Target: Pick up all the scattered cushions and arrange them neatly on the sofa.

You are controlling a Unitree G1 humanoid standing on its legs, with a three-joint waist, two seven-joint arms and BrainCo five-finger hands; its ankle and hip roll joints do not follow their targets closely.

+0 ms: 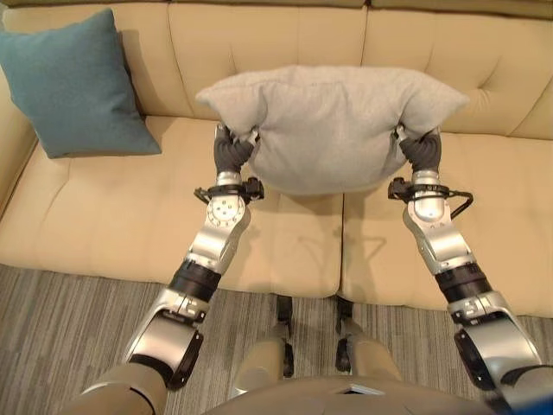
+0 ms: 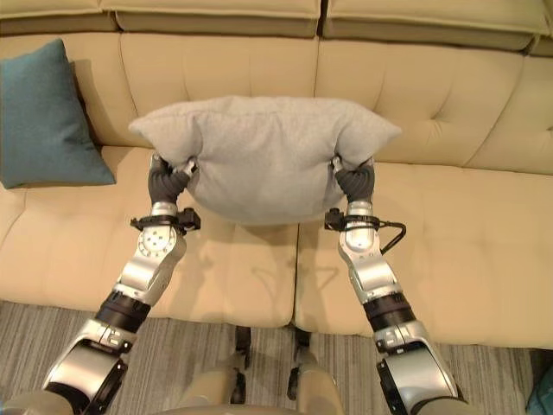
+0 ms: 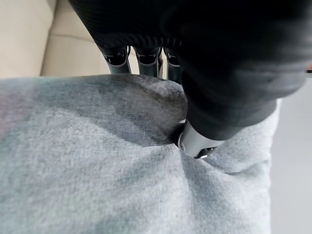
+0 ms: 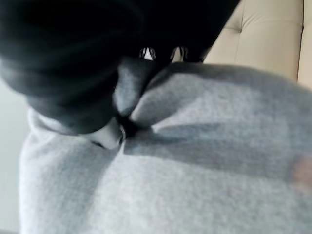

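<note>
Grey cushion point(image 1: 333, 130) hangs above the sofa point(image 1: 121, 216) — left hand point(image 1: 232, 152) and right hand point(image 1: 421, 150) fingers pinch opposite ends, keeping it level for placing.

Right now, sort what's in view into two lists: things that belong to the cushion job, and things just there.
Part of the job:
- grey cushion, held up over the seat
- left hand, gripping its one end
- right hand, gripping the other end
- teal cushion, leaning in the sofa's left corner
- sofa

Just there:
- striped carpet

Likely home living room: cream tufted sofa point(image 1: 285, 251), teal cushion point(image 1: 73, 82), carpet point(image 1: 60, 328).
</note>
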